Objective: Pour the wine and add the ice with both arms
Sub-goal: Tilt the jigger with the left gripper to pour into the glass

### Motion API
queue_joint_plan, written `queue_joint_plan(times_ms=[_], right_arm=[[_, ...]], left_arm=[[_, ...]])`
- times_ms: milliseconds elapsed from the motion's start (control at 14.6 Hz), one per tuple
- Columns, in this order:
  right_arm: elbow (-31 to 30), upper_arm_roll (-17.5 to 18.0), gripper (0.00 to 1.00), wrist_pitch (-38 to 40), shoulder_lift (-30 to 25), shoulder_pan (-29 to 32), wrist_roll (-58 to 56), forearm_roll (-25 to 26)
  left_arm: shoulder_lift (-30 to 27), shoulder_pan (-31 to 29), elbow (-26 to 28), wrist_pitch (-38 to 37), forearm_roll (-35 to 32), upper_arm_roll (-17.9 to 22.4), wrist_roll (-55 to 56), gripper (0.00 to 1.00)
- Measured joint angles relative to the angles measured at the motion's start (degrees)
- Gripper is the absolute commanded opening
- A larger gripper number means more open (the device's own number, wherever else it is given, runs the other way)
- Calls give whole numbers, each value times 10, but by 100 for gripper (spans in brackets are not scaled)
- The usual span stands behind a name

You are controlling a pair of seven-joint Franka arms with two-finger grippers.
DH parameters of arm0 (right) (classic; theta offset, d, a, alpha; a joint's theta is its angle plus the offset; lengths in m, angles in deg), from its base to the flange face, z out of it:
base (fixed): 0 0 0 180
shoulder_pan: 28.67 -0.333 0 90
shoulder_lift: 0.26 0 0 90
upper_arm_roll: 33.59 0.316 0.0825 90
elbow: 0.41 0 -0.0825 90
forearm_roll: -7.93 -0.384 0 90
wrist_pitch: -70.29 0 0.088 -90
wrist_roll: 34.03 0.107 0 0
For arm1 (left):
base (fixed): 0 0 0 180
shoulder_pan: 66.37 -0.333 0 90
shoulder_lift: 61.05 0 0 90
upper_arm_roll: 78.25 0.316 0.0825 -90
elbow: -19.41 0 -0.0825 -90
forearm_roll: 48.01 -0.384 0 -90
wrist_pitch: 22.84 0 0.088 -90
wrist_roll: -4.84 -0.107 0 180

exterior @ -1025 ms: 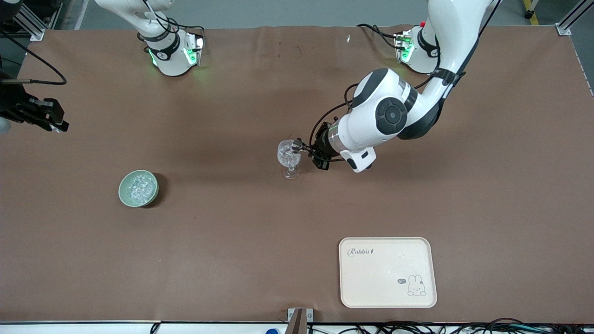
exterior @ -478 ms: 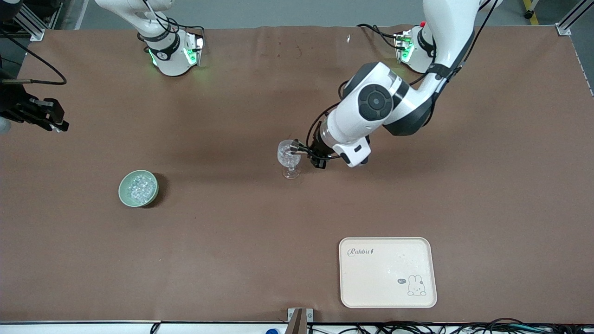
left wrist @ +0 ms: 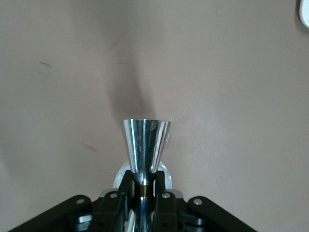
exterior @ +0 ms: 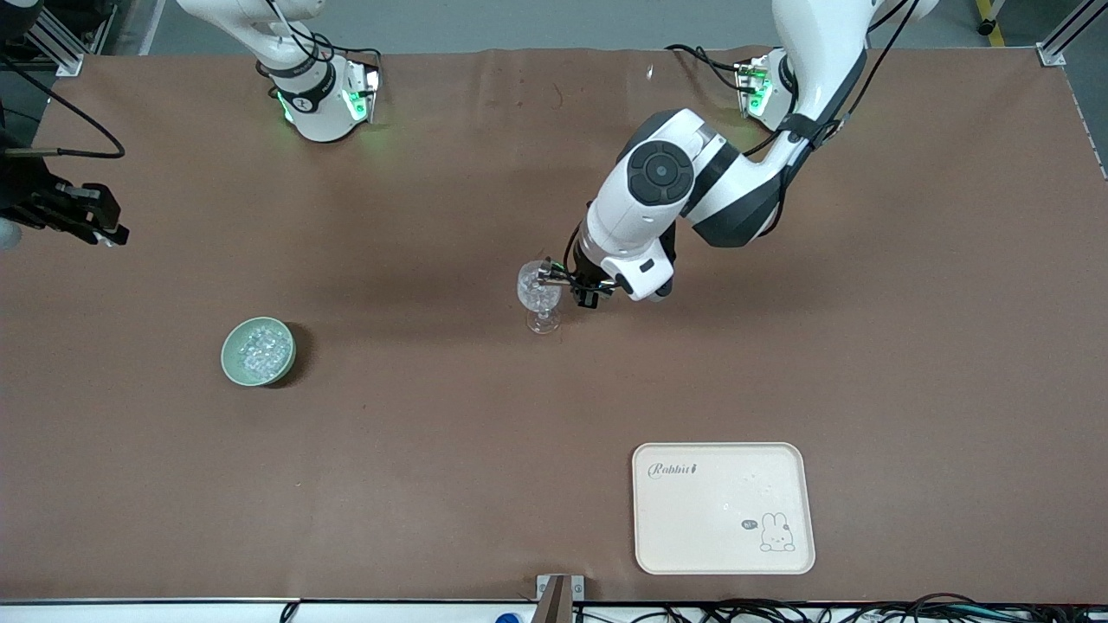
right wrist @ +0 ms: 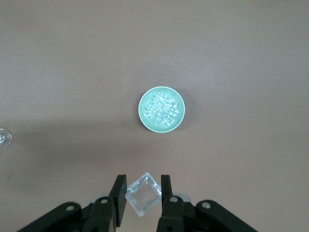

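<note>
My left gripper is shut on a shiny metal measuring cup and holds it at the rim of a clear wine glass in the middle of the table. The glass's rim shows under the cup in the left wrist view. My right gripper is shut on one clear ice cube, high over the table. Below it stands the pale green bowl full of ice. In the front view my right gripper hangs at the right arm's end of the table, and the bowl stands nearer to the camera.
A cream tray with a rabbit drawing lies near the table's front edge toward the left arm's end; its corner shows in the left wrist view. The wine glass shows at the edge of the right wrist view. A brown cloth covers the table.
My left arm's wrist and forearm have swung toward the right arm's end while the cup stays at the glass. My right gripper has not moved.
</note>
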State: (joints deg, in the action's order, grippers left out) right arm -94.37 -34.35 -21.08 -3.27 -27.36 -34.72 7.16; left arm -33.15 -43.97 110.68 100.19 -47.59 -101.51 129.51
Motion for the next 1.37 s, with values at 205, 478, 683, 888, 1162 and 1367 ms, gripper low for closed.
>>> queue_joint_plan(times_ms=[205,478,683,888,1162,1367], right_arm=[[0,0,1,0,0,0,0,0],[0,0,1,0,0,0,0,0],[0,0,1,0,0,0,0,0],[0,0,1,0,0,0,0,0],[0,0,1,0,0,0,0,0],[0,0,1,0,0,0,0,0]], left_arm=[[0,9,0,0,-23,0,13,0],[3,20,1,0,-64,0,25,0],[6,26,1,0,-87,0,27,0],[6,35,1,0,-112,0,27,0],[6,43,1,0,-145,1,28,0],[6,45,1,-1,-155,1,28,0]])
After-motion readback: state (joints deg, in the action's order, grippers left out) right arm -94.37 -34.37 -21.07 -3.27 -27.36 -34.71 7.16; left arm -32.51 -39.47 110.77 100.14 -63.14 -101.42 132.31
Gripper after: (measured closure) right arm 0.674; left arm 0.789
